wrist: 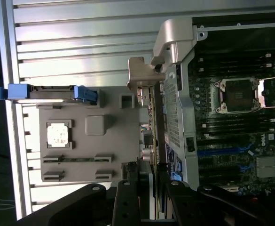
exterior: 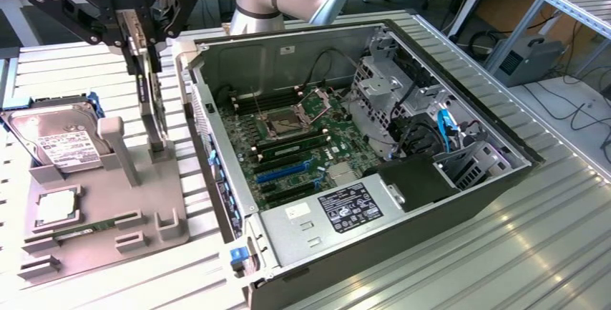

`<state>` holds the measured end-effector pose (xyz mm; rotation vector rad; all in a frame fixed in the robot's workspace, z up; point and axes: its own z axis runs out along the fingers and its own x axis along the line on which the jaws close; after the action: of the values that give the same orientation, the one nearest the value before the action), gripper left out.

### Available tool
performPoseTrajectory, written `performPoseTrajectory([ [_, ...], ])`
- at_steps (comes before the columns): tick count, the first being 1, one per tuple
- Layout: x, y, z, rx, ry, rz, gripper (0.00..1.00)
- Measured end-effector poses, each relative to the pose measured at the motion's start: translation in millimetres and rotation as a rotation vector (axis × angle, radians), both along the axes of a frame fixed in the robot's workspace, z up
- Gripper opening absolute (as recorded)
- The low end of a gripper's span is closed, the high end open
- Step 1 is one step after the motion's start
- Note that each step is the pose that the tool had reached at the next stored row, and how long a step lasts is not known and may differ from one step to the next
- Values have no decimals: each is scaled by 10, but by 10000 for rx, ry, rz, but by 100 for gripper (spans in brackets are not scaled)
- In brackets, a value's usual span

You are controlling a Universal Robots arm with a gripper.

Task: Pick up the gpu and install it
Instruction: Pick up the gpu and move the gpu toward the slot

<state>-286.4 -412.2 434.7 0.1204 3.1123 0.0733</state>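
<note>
On the ribbed metal counter [exterior: 534,253], the open computer case [exterior: 277,56] stands beside the tool [exterior: 145,49], its card slots unfilled. Below the tool, at the grey holder [exterior: 100,202], the gpu [exterior: 153,109] is clamped upright. Installation is judged outstanding.

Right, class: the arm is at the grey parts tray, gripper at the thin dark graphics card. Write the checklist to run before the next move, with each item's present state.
1. Gripper closed on the thin dark gpu card: ok.
2. Card upright, edge-on: ok.
3. Card's lower edge free of the grey plastic parts tray: cannot tell.
4. Black computer case open on its side, green motherboard exposed: ok.
5. Blue expansion slots empty: ok.
6. Silver boxy hard drive apart from the card: ok.
</note>
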Motion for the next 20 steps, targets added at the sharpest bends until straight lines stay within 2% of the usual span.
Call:
performPoseTrajectory([
  [20, 50, 0, 0, 0, 0, 0, 27],
])
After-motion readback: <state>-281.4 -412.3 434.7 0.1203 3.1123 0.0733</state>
